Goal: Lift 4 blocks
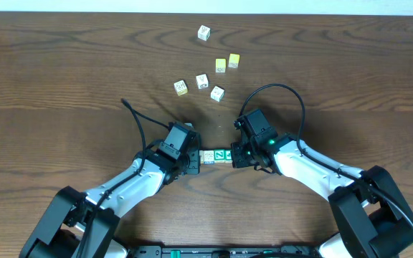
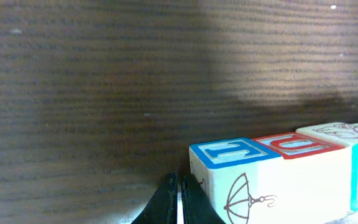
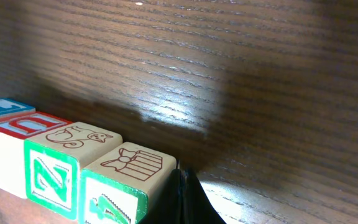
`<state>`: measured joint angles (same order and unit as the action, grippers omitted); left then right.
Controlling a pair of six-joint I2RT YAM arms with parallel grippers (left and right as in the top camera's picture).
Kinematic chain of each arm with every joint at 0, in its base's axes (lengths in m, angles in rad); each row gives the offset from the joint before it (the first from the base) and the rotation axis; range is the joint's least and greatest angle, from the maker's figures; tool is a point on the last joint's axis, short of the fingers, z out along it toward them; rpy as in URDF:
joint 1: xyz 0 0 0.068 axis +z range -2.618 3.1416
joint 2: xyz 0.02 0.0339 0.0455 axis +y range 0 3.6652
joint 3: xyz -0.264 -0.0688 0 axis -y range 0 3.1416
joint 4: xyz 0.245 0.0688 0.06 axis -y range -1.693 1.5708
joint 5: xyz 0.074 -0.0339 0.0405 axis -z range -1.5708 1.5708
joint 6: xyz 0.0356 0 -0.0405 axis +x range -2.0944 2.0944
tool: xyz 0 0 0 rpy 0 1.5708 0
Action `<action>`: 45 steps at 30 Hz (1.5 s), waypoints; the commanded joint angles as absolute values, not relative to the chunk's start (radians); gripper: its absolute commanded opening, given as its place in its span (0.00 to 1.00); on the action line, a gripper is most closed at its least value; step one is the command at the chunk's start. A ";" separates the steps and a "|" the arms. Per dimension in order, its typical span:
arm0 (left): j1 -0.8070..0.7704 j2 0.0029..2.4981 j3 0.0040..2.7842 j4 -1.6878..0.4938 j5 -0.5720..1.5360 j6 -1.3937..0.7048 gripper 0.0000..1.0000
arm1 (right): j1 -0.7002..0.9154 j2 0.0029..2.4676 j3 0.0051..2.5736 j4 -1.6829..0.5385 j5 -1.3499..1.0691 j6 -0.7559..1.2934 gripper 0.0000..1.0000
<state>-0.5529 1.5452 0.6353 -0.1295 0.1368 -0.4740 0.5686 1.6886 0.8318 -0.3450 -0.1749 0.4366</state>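
Several alphabet blocks [image 1: 216,156] stand in one tight row near the table's front centre. My left gripper [image 1: 196,159] is shut with nothing between its fingers, its closed tips [image 2: 179,186] against the blue-edged end block [image 2: 235,151]. My right gripper [image 1: 235,154] is also shut and empty, its tips [image 3: 182,186] against the green-edged end block [image 3: 132,165]. Beside that one sits the green "N" block [image 3: 48,177], then a red-edged block [image 3: 23,124]. I cannot tell whether the row rests on the table or hangs just above it.
Loose cubes lie farther back: a white one [image 1: 203,32], two yellow ones [image 1: 221,64] [image 1: 234,60], and three pale ones [image 1: 181,87] [image 1: 202,81] [image 1: 217,93]. Both arms reach in from the front edge, with black cables looping above them.
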 commanded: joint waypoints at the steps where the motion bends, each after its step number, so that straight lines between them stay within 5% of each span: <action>1: -0.575 1.551 0.660 -0.092 0.254 -0.469 0.07 | 0.630 1.692 0.871 -0.309 -0.349 0.441 0.01; 45: -0.575 1.494 0.661 -0.074 0.281 -0.469 0.07 | 0.630 1.692 0.873 -0.243 -0.408 0.485 0.01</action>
